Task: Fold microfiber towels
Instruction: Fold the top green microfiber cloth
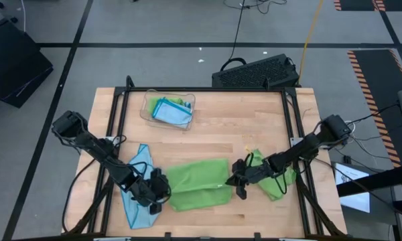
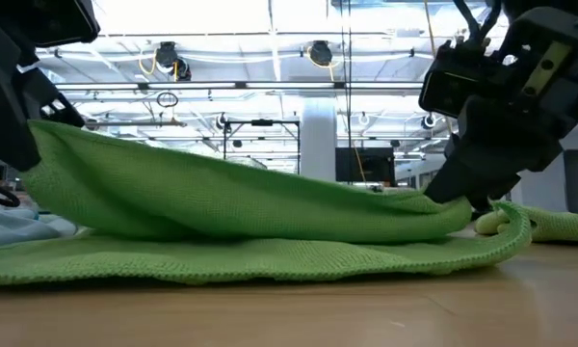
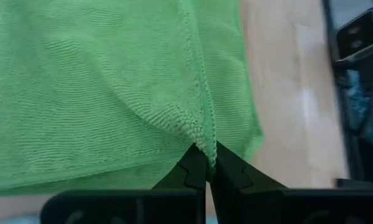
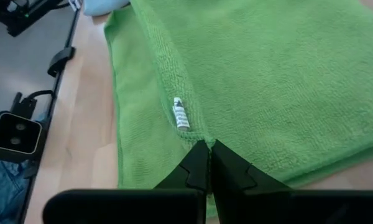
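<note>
A lime green microfiber towel (image 1: pixel 197 182) lies folded over on itself in the middle of the table's near half. Its lower layer (image 2: pixel 270 260) rests flat on the wood. My left gripper (image 1: pixel 165 191) is shut on the towel's left end, and my right gripper (image 1: pixel 232 182) is shut on its right end. In the low view the upper layer (image 2: pixel 222 193) rises toward the left gripper (image 2: pixel 24 116) and slopes down to the right gripper (image 2: pixel 462 198). A small white tag (image 4: pixel 181 114) shows near the right gripper (image 4: pixel 209 144). My left gripper pinches a corner of the green towel's upper layer (image 3: pixel 202 140) between its two fingertips, coming slanting down from the table's left. That end is held up off the lower layer. My right gripper pinches the upper layer's hemmed edge (image 4: pixel 202 138) beside the white tag, slanting down from the table's right. That end sits low, just above the lower layer.
A light blue towel (image 1: pixel 137 194) lies crumpled under my left arm at the near left. Another green towel (image 1: pixel 276 179) lies bunched under my right arm. A clear plastic tray (image 1: pixel 147 110) holding a folded blue towel (image 1: pixel 171 112) stands at the far left.
</note>
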